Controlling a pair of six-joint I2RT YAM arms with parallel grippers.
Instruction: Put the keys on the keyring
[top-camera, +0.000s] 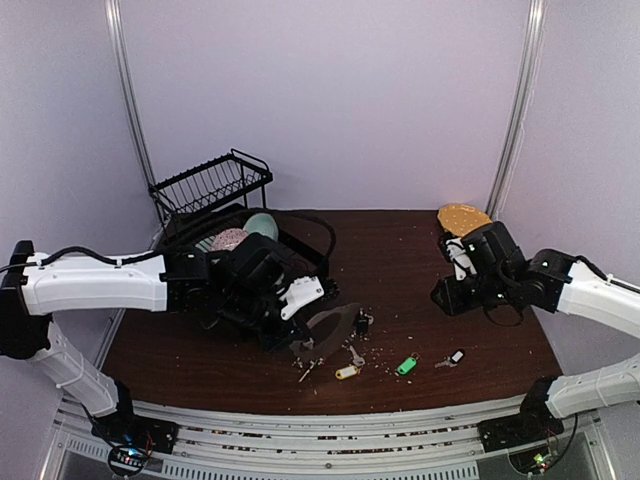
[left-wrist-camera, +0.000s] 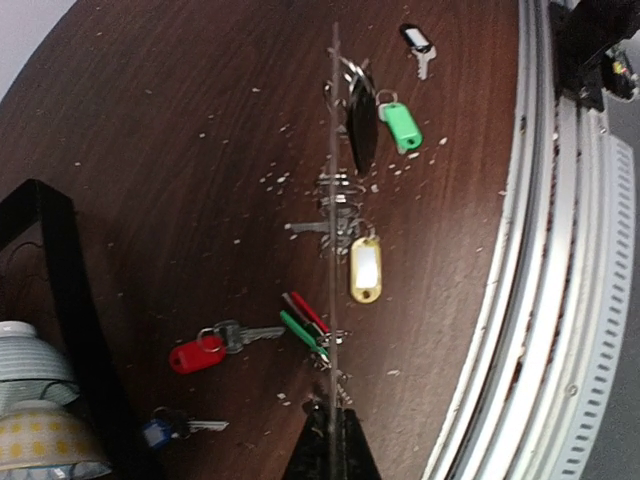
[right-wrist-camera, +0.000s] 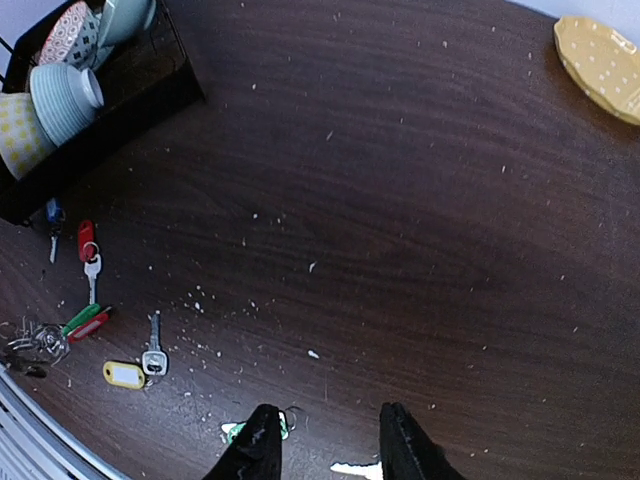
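Left wrist view shows the keyring (left-wrist-camera: 333, 200) edge-on, a mere thin line, so which keys (left-wrist-camera: 365, 270) actually hang on it is unclear; the left jaws pinch its rim, over the bench (left-wrist-camera: 180, 180); eight tags counted (two green, two red, two black, one yellow, one blue); right jaws spread, nothing between, one finger (right-wrist-camera: 262, 445) hiding part of a green tag; the rack (right-wrist-camera: 150, 80) holds four bowls (right-wrist-camera: 65, 100); one plate (right-wrist-camera: 600, 60), cut off by the frame.
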